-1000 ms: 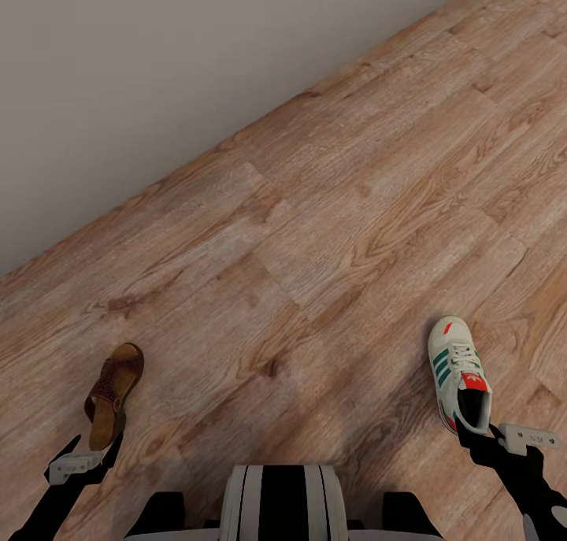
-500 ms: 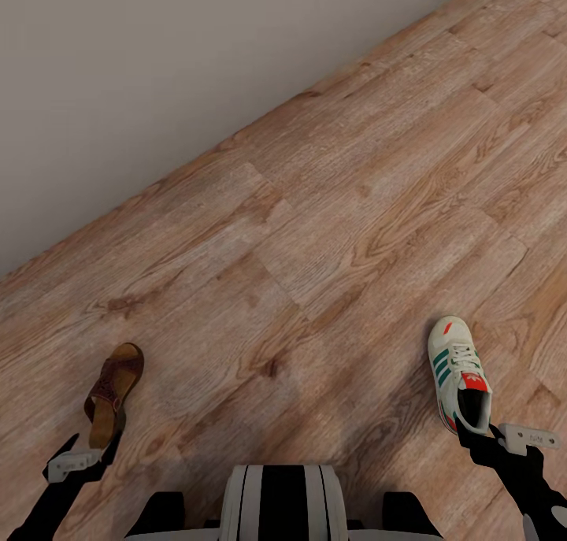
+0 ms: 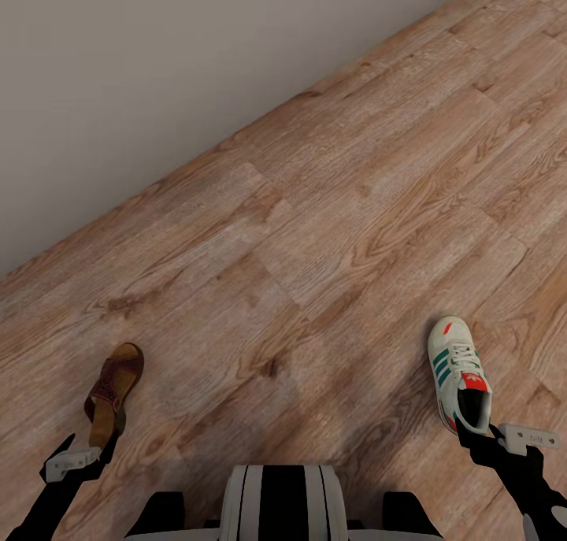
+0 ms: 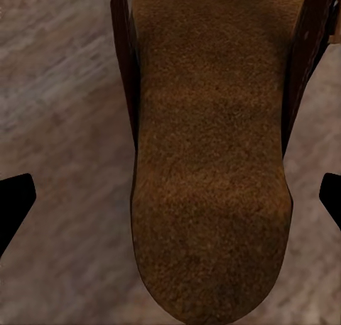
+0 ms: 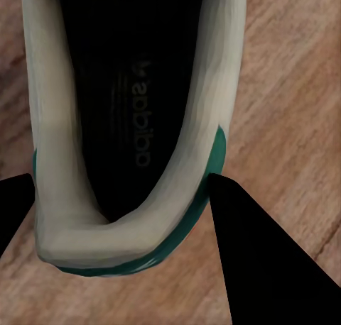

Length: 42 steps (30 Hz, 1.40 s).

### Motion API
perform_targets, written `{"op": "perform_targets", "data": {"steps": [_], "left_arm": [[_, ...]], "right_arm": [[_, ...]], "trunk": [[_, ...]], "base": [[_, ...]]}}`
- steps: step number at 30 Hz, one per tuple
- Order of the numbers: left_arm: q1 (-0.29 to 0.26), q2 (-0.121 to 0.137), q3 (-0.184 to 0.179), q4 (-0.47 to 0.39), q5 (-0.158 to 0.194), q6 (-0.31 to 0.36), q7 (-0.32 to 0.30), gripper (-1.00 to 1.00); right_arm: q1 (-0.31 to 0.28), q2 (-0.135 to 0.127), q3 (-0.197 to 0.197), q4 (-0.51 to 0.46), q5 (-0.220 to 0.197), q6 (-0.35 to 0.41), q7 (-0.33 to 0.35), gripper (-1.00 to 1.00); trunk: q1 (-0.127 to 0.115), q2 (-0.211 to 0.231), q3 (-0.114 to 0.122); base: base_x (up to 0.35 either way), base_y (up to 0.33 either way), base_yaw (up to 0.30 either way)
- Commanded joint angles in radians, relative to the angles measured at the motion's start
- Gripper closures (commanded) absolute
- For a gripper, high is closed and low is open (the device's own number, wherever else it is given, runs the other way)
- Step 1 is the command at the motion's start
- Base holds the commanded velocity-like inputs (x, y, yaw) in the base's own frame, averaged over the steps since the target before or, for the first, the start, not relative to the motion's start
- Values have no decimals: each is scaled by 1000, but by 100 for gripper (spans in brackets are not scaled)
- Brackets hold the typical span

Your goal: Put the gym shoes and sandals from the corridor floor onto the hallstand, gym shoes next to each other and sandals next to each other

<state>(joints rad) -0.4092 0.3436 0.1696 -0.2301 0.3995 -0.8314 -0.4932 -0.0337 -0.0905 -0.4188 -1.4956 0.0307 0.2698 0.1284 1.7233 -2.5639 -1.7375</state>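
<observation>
While both pieces of footwear lie flat on the corridor floor, each is faced at its heel end by one gripper. One gym shoe is seen at the right of the head view: cream-white, with three green side stripes, white laces, a red-orange tongue label and a dark opening. In the right wrist view its padded cream collar, dark insole with printed lettering and green-trimmed sole are shown, rounded at the heel. The right gripper is held spread, one black finger on each side of that heel; whether the fingers touch it cannot be told.

One sandal is seen at the left of the head view, well apart from the gym shoe, dark maroon-brown with a wide patterned strap. Its footbed is shown in the left wrist view as a grainy, cork-like tan surface with a rounded heel and dark raised edges. The left gripper is spread wide, its fingertips standing clear of the sandal on both sides.

Warm brown wood-grain planks with knots and seams make up the floor, which is met by a plain grey wall.
</observation>
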Motion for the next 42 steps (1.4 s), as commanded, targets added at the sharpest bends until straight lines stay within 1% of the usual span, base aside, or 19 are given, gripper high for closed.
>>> {"op": "perform_targets", "data": {"steps": [1,20,29,34,37,42], "left_arm": [[0,0,0,0,0,0,1,-100],[0,-3,-1,0,-1,0,5,-100],[-2,-21,-3,0,-2,0,7,-100],[-6,-26,-3,0,-14,0,8,-100],[-8,-29,-4,0,-37,1,10,-100],[-10,-30,-4,0,-52,4,14,-100]], "right_arm": [[0,0,0,0,-2,0,-1,100],[0,0,0,0,-2,0,-1,100],[0,0,0,0,-2,0,-1,100],[0,0,0,0,-2,0,-1,100],[0,0,0,0,-2,0,-1,100],[0,0,0,0,-2,0,-1,100]], "trunk": [[0,0,0],[0,0,0],[0,0,0],[0,0,0],[0,0,0],[0,0,0]], "base": [[0,0,0],[0,0,0],[0,0,0],[0,0,0],[0,0,0],[0,0,0]]}}
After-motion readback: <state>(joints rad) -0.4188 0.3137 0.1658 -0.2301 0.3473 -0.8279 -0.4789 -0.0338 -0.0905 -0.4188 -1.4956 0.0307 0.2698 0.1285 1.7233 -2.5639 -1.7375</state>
